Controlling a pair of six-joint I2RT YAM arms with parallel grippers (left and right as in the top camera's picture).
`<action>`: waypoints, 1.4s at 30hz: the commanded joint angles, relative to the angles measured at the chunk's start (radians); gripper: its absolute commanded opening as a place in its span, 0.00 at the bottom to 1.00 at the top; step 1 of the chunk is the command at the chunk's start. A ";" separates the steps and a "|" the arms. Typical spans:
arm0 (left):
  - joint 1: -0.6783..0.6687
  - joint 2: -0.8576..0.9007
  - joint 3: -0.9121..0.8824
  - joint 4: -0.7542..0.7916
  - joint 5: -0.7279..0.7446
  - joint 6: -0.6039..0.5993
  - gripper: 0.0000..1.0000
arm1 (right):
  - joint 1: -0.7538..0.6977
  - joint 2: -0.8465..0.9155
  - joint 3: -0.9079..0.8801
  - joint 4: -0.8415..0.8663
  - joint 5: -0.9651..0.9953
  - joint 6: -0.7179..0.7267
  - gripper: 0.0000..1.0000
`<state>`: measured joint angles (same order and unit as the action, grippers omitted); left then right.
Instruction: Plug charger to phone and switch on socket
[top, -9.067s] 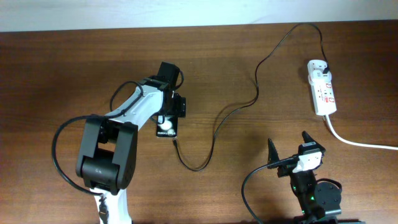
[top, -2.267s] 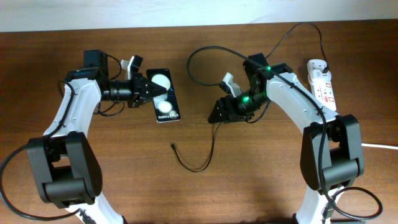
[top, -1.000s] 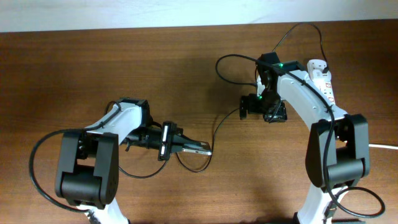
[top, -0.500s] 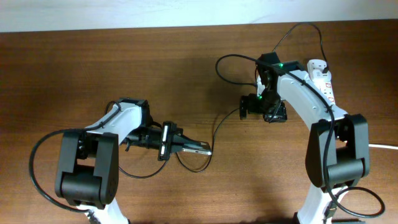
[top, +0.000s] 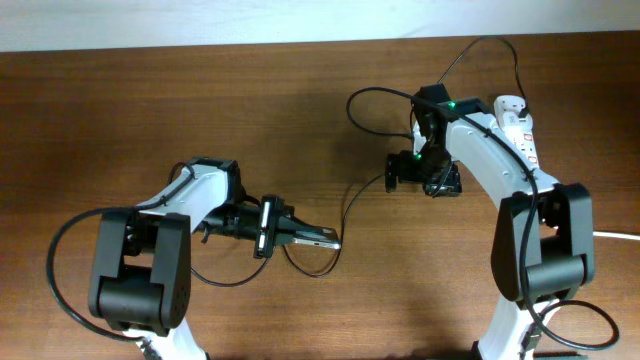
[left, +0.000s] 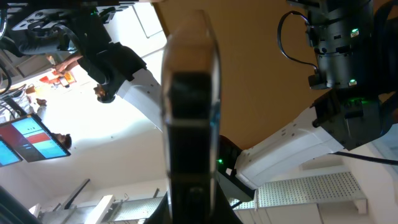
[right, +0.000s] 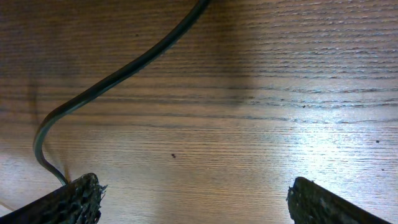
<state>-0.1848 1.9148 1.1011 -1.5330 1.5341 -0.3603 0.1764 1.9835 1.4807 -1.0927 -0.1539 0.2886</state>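
Nothing is moving since half a second ago. Left gripper is clamping the small black glossy phone edge-on over the brown wooden table. Right gripper is standing wide apart, with the thin black charger cable passing one finger. The white power-strip socket is lying behind the right arm.

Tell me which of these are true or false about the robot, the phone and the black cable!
1. The left gripper grips the phone, turned on its edge. True.
2. The right gripper has its jaws shut on the charger. False: the jaws stand wide open, and the cable lies on the table under them.
3. The socket lies right next to the phone. False: it lies far off, at the table's other side.
4. The charger runs from the socket across the table. True.
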 joint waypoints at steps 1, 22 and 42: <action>-0.002 -0.032 0.005 -0.006 0.040 -0.010 0.00 | 0.000 -0.002 0.000 0.001 0.016 0.008 0.98; -0.002 -0.032 0.050 0.183 0.040 -0.022 0.00 | 0.000 -0.002 0.000 0.001 0.016 0.008 0.99; 0.077 -0.032 0.062 1.135 -0.344 0.070 0.00 | 0.000 -0.002 0.000 0.000 0.016 0.008 0.99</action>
<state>-0.1619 1.9110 1.1542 -0.3485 1.2003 -0.4725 0.1764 1.9835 1.4807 -1.0924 -0.1497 0.2886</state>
